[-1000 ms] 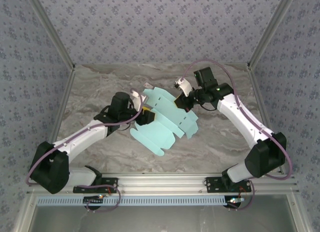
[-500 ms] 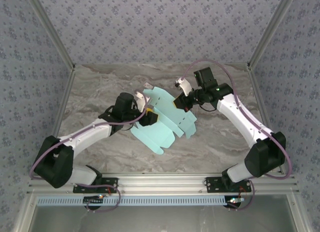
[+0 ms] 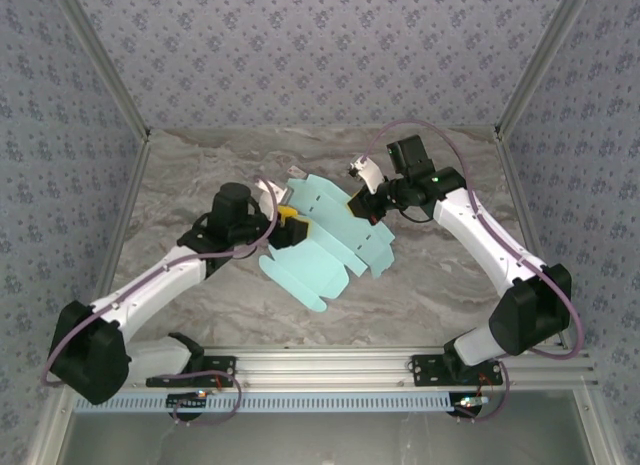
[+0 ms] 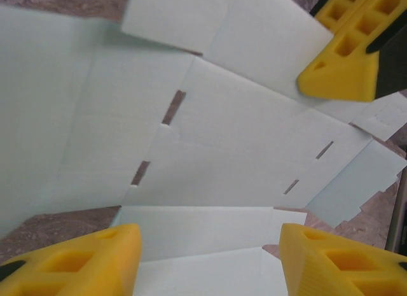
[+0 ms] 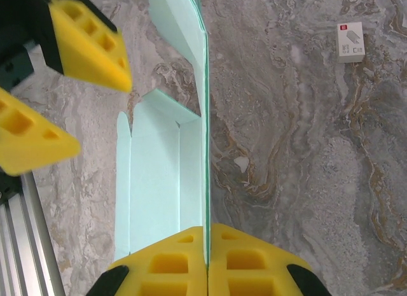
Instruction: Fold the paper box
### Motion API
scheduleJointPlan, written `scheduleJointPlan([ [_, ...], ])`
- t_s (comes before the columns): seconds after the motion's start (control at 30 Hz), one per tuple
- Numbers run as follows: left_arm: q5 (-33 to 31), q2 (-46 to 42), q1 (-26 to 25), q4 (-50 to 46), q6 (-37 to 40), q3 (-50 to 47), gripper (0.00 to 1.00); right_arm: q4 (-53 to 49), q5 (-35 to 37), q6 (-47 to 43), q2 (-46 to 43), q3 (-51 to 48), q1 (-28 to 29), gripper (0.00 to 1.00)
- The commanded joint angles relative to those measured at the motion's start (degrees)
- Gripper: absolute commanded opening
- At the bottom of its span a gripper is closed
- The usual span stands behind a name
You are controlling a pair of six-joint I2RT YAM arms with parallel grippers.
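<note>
The paper box point(image 3: 325, 247) is a pale blue die-cut sheet, partly raised off the middle of the marble table. My right gripper point(image 3: 362, 203) is shut on its far right edge. In the right wrist view the card point(image 5: 205, 118) runs edge-on into the pinched right gripper point(image 5: 208, 261), with a flat panel point(image 5: 152, 181) lying to the left. My left gripper point(image 3: 286, 222) stands open at the sheet's left side. In the left wrist view the slitted panels point(image 4: 241, 149) stretch beyond the left gripper point(image 4: 206, 264), and nothing is pinched between its fingers point(image 4: 76, 261).
A tiny white tag point(image 5: 350, 42) lies on the marble beyond the sheet, also visible as a white tag point(image 3: 297, 173) at the back. The aluminium rail point(image 3: 320, 363) runs along the near edge. Patterned walls point(image 3: 320, 55) close in the back and sides.
My left wrist pushed right toward the sheet, then drew back left, and its jaws opened a little wider. The right gripper and the sheet have hardly moved.
</note>
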Motion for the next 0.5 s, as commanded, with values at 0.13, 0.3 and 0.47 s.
scheduleJointPlan([
  [0.13, 5.81, 1.03, 2.95, -0.24, -2.80, 5.60, 0.61, -0.60, -1.62, -2.14, -0.98, 0.03, 1.02, 0.00],
  [0.3, 7.04, 4.26, 3.51, 0.67, -3.64, 8.62, 0.61, -0.81, -2.11, -2.45, -0.91, 0.22, 1.55, 0.00],
  [0.47, 6.91, 6.54, 4.15, 1.17, -4.04, 11.12, 0.61, -1.47, -2.46, -2.96, -0.95, 0.11, 1.98, 0.00],
])
